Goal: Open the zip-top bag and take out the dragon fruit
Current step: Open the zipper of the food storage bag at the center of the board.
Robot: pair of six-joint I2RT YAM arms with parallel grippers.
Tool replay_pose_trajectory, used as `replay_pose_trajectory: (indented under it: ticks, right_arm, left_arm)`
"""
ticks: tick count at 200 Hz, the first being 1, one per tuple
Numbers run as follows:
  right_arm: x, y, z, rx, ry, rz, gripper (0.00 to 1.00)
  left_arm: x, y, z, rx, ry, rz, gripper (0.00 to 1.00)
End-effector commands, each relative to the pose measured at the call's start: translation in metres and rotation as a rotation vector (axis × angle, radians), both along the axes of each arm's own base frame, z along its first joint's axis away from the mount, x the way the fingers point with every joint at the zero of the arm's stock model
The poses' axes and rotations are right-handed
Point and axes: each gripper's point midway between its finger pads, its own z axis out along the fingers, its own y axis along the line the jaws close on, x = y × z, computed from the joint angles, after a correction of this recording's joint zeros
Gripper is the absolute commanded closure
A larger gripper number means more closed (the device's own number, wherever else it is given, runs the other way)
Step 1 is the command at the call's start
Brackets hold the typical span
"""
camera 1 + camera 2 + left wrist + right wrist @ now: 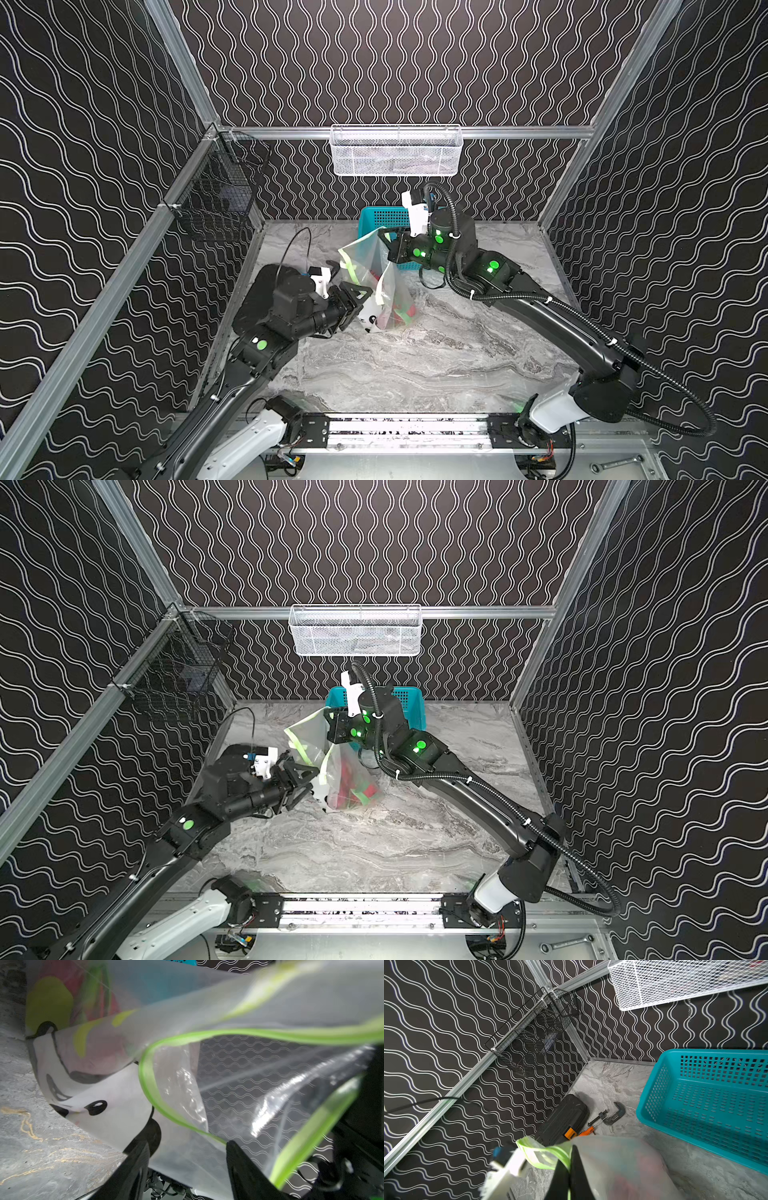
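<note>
The zip-top bag (374, 286) (332, 771) hangs upright over the marble table, with its lower end resting on the table. Its panda print (116, 1093) faces my left arm. Its lime-green zip strip (228, 1032) gapes open. Dragon fruit (405, 309) (357, 793) shows as red and green through the film at the bag's lower end, and blurs pink in the wrist views (113, 1004) (629, 1184). My right gripper (384, 237) (330, 717) (569, 1159) is shut on the bag's top edge at the zip strip. My left gripper (359, 301) (309, 780) (188, 1145) stands open at the bag's side, loose film lying between its fingers.
A teal perforated basket (376, 216) (695, 1105) stands just behind the bag. A white mesh basket (395, 149) hangs on the back wall and a black wire basket (216, 195) on the left wall. A C-clamp (612, 1114) and black case (564, 1118) lie at the back left.
</note>
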Motion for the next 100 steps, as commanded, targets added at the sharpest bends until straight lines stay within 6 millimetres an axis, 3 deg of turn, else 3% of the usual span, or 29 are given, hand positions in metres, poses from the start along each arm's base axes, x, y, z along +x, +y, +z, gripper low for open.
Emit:
replay_pose_trajectory:
  ticks: [1, 53, 100]
  right_arm:
    - [-0.002, 0.004, 0.029, 0.09, -0.055, 0.013, 1.0]
    - [-0.006, 0.001, 0.03, 0.089, -0.054, 0.021, 1.0]
    - [-0.009, -0.004, 0.032, 0.088, -0.06, 0.013, 1.0]
  left_arm:
    - [0.01, 0.003, 0.021, -0.034, -0.055, 0.049, 0.36]
    - [0.023, 0.007, 0.015, -0.069, -0.053, 0.127, 0.37]
    - [0.033, -0.003, -0.003, -0.055, -0.022, 0.12, 0.41]
